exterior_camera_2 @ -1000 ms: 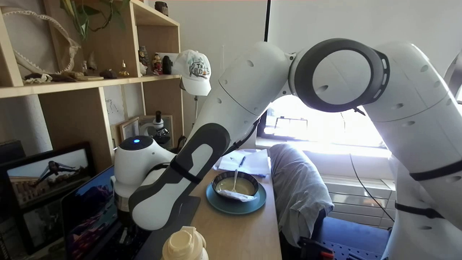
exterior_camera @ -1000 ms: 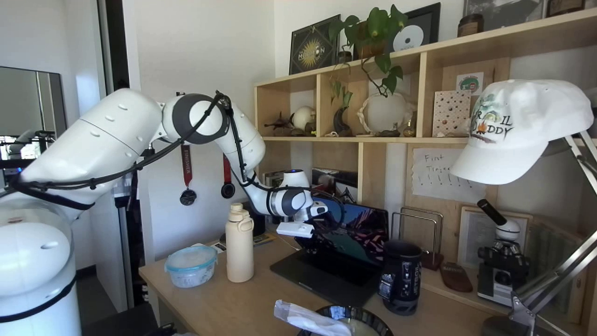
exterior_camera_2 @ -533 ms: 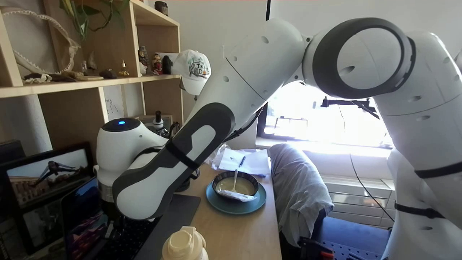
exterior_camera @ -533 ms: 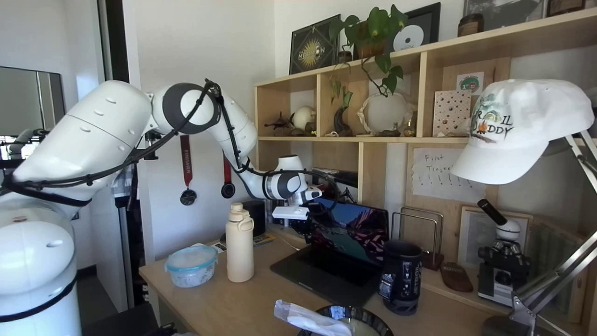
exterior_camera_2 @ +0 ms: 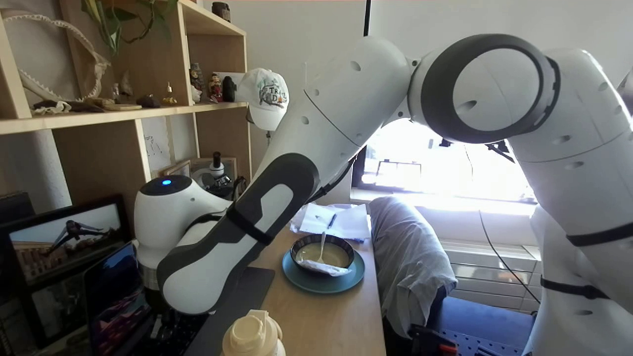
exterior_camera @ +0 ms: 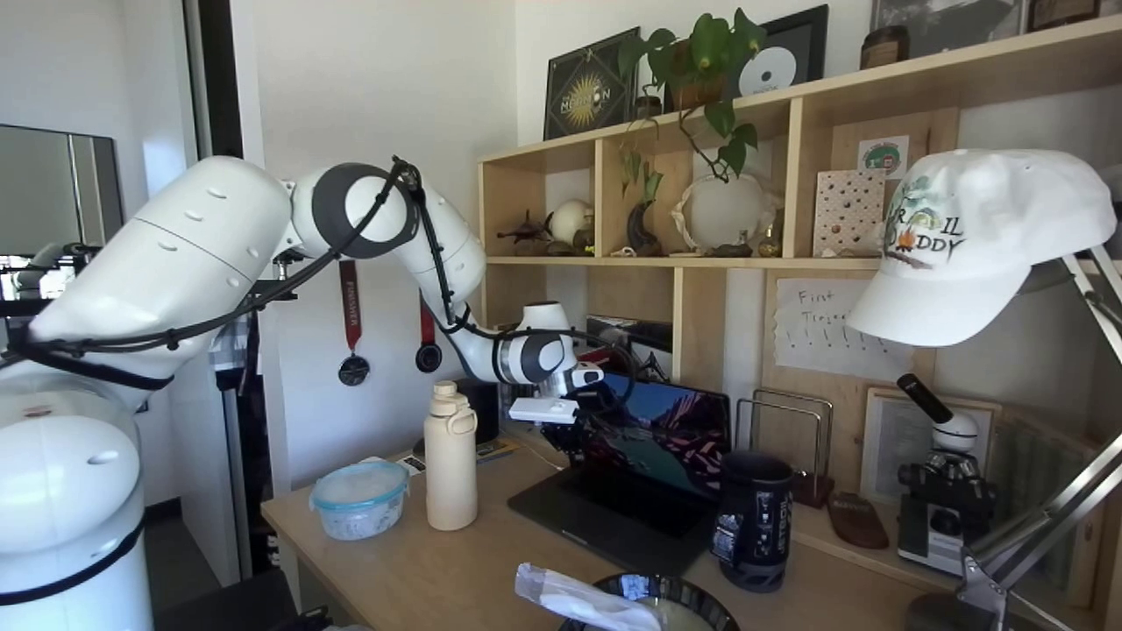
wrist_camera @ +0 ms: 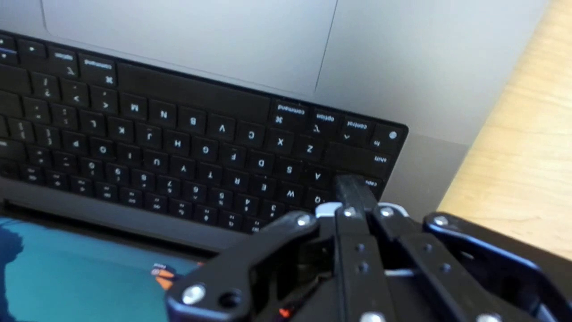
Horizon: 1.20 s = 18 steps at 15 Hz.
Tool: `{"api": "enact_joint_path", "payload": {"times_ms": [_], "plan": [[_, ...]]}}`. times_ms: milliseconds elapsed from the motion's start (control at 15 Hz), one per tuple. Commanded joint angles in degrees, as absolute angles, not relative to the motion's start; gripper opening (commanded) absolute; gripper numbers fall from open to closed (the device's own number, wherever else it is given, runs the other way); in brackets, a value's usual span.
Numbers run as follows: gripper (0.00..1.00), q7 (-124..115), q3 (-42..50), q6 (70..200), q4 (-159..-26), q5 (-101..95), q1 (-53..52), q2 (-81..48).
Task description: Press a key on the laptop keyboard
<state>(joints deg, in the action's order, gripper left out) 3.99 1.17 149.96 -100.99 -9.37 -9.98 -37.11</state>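
Note:
The laptop keyboard (wrist_camera: 192,94) fills much of the wrist view, upside down, black with white letters. It also shows as a dark deck in both exterior views (exterior_camera: 635,508) (exterior_camera_2: 184,324). The laptop screen (exterior_camera: 666,434), with a red, blue and magenta picture, stands up behind it. My gripper (wrist_camera: 355,181) is shut with its fingertips together and nothing between them. In the wrist view the fingertips overlap the caps lock key, beside A and Q. I cannot tell whether they touch. In an exterior view the gripper (exterior_camera_2: 160,329) is dark against the keyboard, close to the screen.
A cream bottle (exterior_camera: 451,464) and a blue-lidded container (exterior_camera: 359,499) stand left of the laptop in an exterior view. A dark cylindrical mug (exterior_camera: 754,521) stands at its right. A bowl (exterior_camera_2: 324,244) on a blue plate (exterior_camera_2: 324,287) lies beyond. Wooden shelves (exterior_camera: 640,261) rise behind.
The gripper rose and drew back from the keyboard between one second and half a second ago. Since then it has come down a little. It stays shut; the laptop has not moved.

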Motion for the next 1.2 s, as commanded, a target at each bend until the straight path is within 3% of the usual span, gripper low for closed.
{"api": "enact_joint_path", "payload": {"times_ms": [0, 1133], "plan": [[0.0, 2.5, 0.55, 150.68, -100.61, -9.91, -9.7, -40.02], [0.0, 1.67, 1.76, 147.59, -100.42, -11.12, -10.26, -34.23]]}}
